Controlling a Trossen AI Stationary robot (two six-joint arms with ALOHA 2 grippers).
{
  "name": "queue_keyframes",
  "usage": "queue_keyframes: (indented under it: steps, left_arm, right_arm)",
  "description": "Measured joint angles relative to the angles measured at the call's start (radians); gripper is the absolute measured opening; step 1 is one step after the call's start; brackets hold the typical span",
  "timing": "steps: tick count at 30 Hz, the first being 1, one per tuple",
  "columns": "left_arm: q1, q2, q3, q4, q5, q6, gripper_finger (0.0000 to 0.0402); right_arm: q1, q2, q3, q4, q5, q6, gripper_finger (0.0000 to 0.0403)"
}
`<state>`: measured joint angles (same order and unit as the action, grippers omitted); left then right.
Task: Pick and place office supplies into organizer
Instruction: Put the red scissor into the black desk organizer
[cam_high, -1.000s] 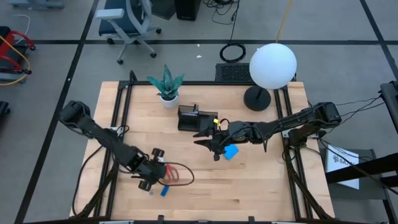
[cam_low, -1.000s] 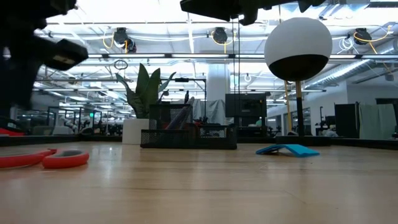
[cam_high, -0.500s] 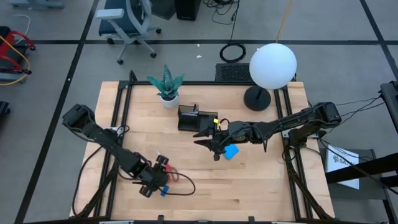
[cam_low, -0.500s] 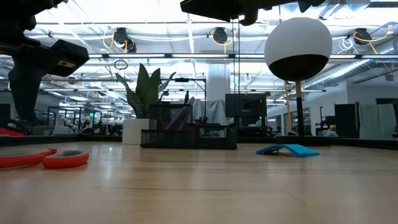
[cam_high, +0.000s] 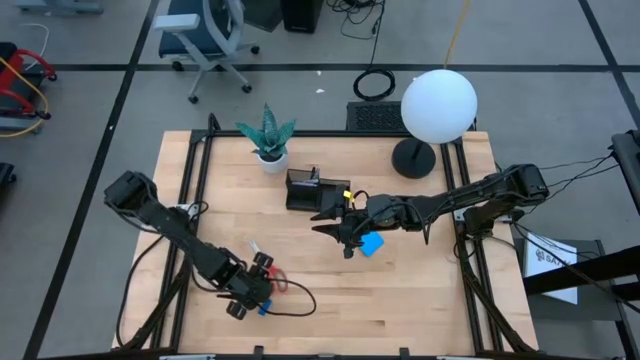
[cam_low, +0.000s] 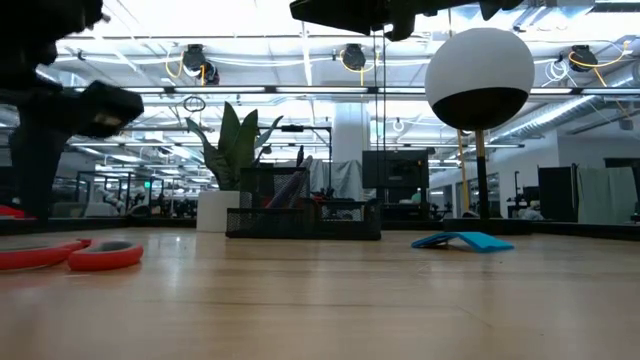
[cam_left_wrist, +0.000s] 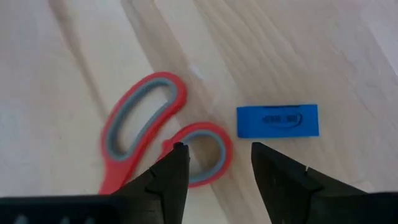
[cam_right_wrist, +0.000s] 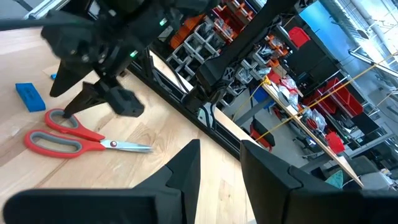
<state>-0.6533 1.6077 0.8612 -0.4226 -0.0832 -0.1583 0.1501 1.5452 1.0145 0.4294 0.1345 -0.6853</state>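
I see my left gripper (cam_left_wrist: 214, 163) angled down over the table, jaws parted, holding nothing; red-handled grey-lined scissors (cam_left_wrist: 149, 140) lie below its fingertips, small blue rectangular block (cam_left_wrist: 277, 120) just beside.

- light wooden table (cam_high: 420, 290)
- red-handled scissors (cam_left_wrist: 146, 137) flat on it, tiny blue block (cam_left_wrist: 277, 120) just beside
- blue notepad (cam_high: 371, 243), black organizer (cam_high: 312, 190), potted plant (cam_high: 268, 138), lamp base (cam_high: 413, 158)
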Motion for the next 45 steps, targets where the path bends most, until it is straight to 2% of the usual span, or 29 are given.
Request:
queue_keyframes:
  steps: [5,12,15,21,27,32,45]
  left_arm:
    - [0.0,0.077,0.002,-0.008,0.007,-0.002,0.0182]
    - [-0.001,0.106,0.005,-0.012,0.005,-0.019,0.0167]
    - [-0.001,0.107,0.004,-0.011,0.01,-0.02,0.0128]
    - [-0.002,0.108,0.003,-0.009,0.017,-0.021,0.002]
    - [0.0,0.11,0.002,0.011,0.002,-0.029,0.0029]
    - [0.001,0.092,0.001,0.013,0.014,-0.033,0.0015]
    - [0.001,-0.064,-0.003,-0.019,0.007,-0.032,0.0002]
  right_arm:
    - [0.0,0.0,0.0,0.0,0.0,0.002,0.0105]
    - [0.0,0.0,0.0,0.0,0.0,0.003,0.0105]
    - [0.0,0.0,0.0,0.0,0.0,0.003,0.0105]
    - [0.0,0.0,0.0,0.0,0.0,0.001,0.0105]
    - [0.0,0.0,0.0,0.0,0.001,0.0,0.0105]
    - [0.0,0.0,0.0,0.0,0.001,-0.001,0.0105]
    - [0.003,0.0,0.0,0.006,0.004,-0.048,0.0105]
